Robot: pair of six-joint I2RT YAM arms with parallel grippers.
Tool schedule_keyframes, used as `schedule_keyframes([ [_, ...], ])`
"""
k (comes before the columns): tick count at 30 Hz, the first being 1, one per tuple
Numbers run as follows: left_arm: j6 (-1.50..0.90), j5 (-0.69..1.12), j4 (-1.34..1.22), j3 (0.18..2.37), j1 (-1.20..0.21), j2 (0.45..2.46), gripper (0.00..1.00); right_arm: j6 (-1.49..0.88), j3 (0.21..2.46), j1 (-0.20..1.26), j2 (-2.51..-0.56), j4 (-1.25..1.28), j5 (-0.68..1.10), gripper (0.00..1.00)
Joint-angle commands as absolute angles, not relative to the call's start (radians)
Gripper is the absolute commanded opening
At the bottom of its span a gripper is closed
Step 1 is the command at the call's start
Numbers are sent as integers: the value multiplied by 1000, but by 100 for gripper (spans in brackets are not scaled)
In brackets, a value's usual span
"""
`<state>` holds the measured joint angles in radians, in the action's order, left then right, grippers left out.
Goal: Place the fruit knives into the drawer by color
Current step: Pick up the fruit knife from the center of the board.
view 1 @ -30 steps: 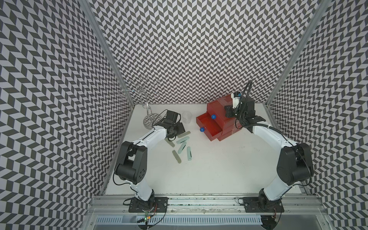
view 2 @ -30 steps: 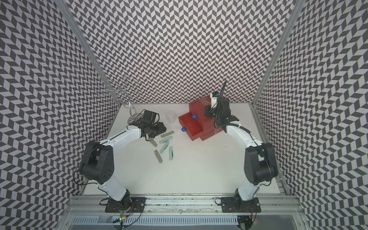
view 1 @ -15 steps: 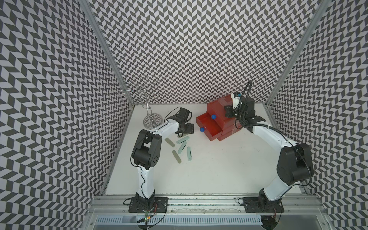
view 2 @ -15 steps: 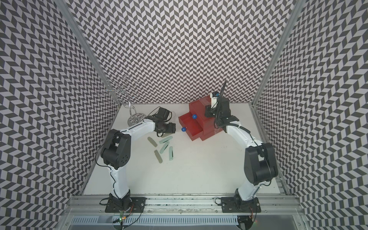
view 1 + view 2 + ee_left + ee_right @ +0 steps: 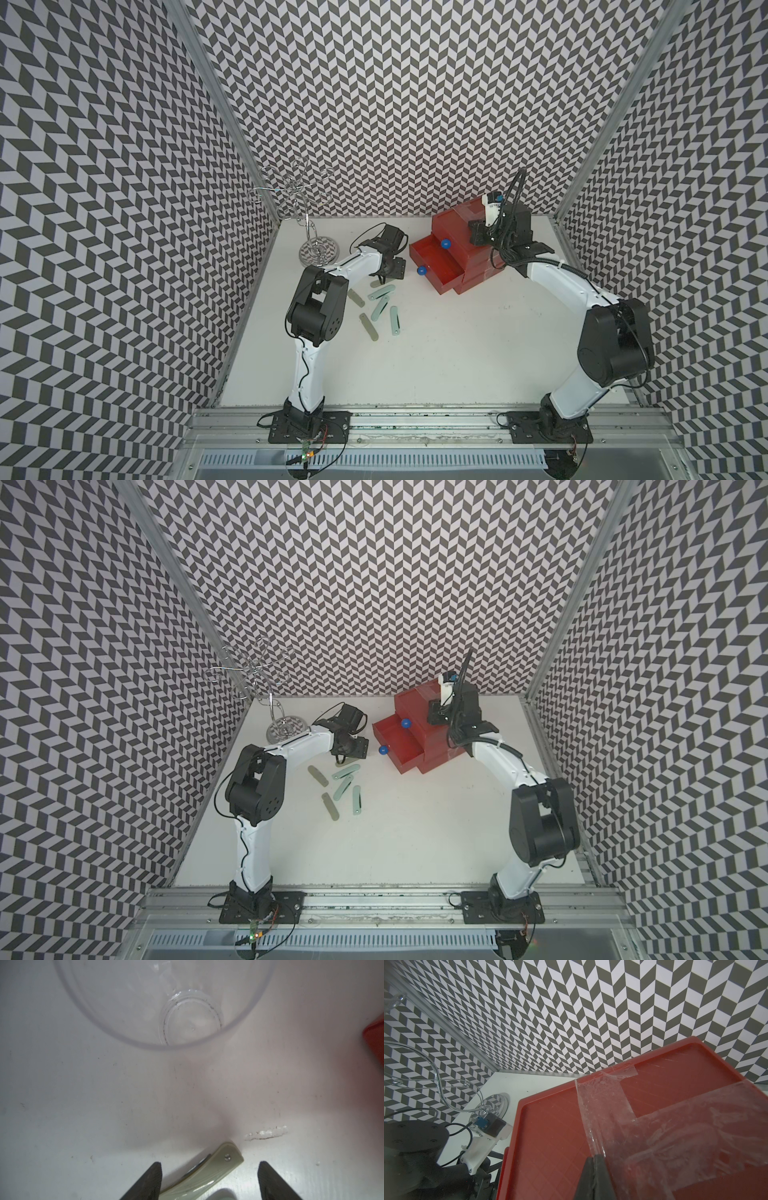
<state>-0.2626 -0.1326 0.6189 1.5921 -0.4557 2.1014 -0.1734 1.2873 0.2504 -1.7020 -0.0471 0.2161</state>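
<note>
We see left gripper spread, straddling grey-olive knife on table; right gripper clenched empty, tips on taped top of red drawer box.

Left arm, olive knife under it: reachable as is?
Probably yes. The left gripper is open with the olive knife lying flat between its jaws; the cup stands clear ahead, and nothing covers the knife.
</note>
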Motion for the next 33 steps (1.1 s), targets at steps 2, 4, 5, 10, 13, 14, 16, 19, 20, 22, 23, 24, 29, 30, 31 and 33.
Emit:
schedule_keyframes([
  [2, -252, -160, 644, 1613, -456, 2112, 74, -197, 1172, 264, -1875, -362, 252, 0],
  [4, -252, -155, 643, 1606, -456, 2110, 74, -197, 1172, 264, -1875, -362, 251, 0],
  [5, -252, -151, 640, 1601, -456, 2109, 74, -198, 1172, 264, -1873, -362, 252, 0],
  [10, -256, -124, 623, 1572, -458, 2100, 74, -199, 1172, 264, -1875, -362, 253, 0],
  [13, -255, -123, 623, 1565, -458, 2102, 74, -199, 1170, 264, -1874, -361, 253, 0],
  [14, -253, -124, 624, 1564, -457, 2103, 74, -199, 1170, 265, -1873, -362, 253, 0],
  [16, -252, -125, 624, 1560, -458, 2102, 74, -199, 1170, 264, -1873, -360, 253, 0],
  [19, -250, -133, 626, 1560, -457, 2105, 74, -199, 1170, 264, -1875, -360, 253, 0],
  [20, -248, -136, 627, 1562, -458, 2109, 74, -198, 1170, 264, -1875, -360, 253, 0],
  [22, -246, -138, 632, 1565, -457, 2113, 74, -200, 1170, 264, -1875, -360, 253, 0],
  [23, -246, -139, 635, 1565, -458, 2117, 74, -200, 1170, 264, -1874, -359, 253, 0],
  [24, -245, -142, 635, 1565, -457, 2118, 74, -201, 1170, 264, -1875, -359, 253, 0],
  [29, -243, -154, 640, 1562, -456, 2126, 74, -200, 1170, 264, -1877, -359, 253, 0],
  [30, -244, -156, 641, 1560, -456, 2127, 74, -201, 1170, 265, -1877, -358, 254, 0],
  [31, -243, -158, 641, 1558, -454, 2129, 74, -201, 1170, 265, -1876, -358, 255, 0],
  [33, -244, -160, 643, 1557, -450, 2131, 74, -201, 1170, 264, -1878, -359, 253, 0],
])
